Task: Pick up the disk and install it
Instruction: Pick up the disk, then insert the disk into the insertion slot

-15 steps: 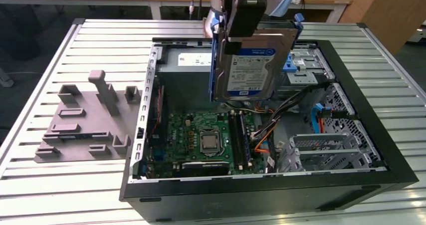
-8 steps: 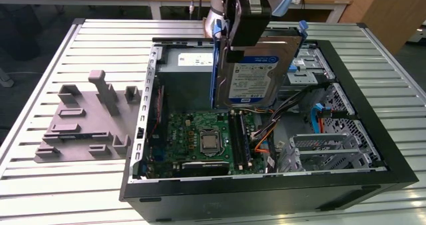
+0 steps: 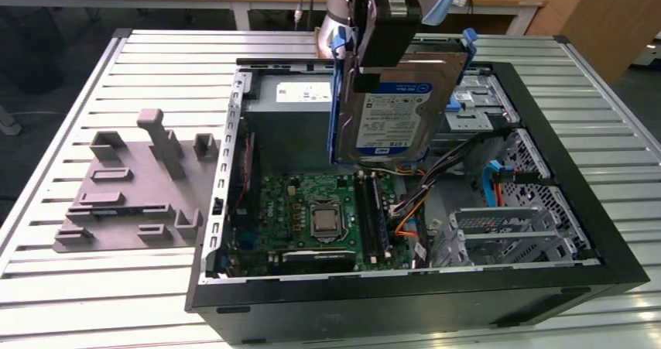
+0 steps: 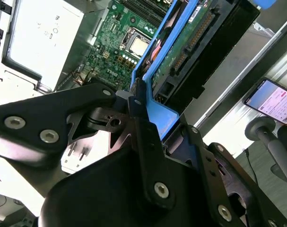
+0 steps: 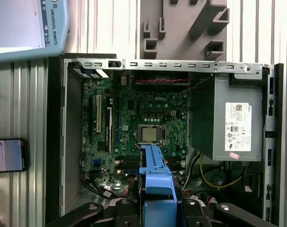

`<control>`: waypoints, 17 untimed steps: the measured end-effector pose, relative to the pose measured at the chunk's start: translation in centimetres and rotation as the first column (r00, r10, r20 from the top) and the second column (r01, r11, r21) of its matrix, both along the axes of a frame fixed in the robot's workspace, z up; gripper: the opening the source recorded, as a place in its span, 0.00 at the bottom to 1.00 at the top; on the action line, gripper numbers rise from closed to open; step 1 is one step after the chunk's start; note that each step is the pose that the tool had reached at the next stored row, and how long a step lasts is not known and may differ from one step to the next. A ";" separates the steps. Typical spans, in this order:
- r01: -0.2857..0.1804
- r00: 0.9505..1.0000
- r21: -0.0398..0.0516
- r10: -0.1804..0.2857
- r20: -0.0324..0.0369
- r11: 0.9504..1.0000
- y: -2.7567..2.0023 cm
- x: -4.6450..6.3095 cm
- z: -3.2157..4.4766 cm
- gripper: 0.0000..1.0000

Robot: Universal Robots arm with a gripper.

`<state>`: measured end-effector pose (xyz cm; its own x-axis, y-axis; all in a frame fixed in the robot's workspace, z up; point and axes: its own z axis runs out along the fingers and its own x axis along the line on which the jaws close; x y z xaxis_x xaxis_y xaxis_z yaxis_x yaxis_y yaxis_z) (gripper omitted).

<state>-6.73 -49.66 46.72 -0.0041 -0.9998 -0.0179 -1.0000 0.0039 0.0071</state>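
The hand [image 3: 385, 55] is clamping the disk [image 3: 398, 109] by its top end, long axis hanging vertical, label showing. Beneath it, the open computer case [image 3: 413, 291] is sitting on the tabletop [image 3: 93, 287], holding a green motherboard [image 3: 309, 210].

You are looking at an open black computer case [image 3: 413, 291] lying on a slatted metal table [image 3: 83, 302], its green motherboard [image 3: 309, 210] and processor [image 3: 324, 221] facing up beside a grey power supply [image 3: 289, 109]. A grey moulded fixture [image 3: 129, 198] is lying at the exterior view's left of the case, and a phone [image 5: 6, 155] with a lit screen is showing just outside the case in the first wrist view.
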 end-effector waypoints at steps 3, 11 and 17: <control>0.000 1.000 0.000 0.000 0.000 1.000 0.00 0.0 -0.01 0.36; 0.000 1.000 0.000 0.000 0.000 1.000 0.02 0.0 0.00 0.36; 0.000 1.000 0.000 0.000 0.000 1.000 -0.01 0.1 0.01 0.36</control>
<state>-6.68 -49.67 46.73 -0.0040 -0.9998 -0.0178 -1.0000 0.0039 0.0071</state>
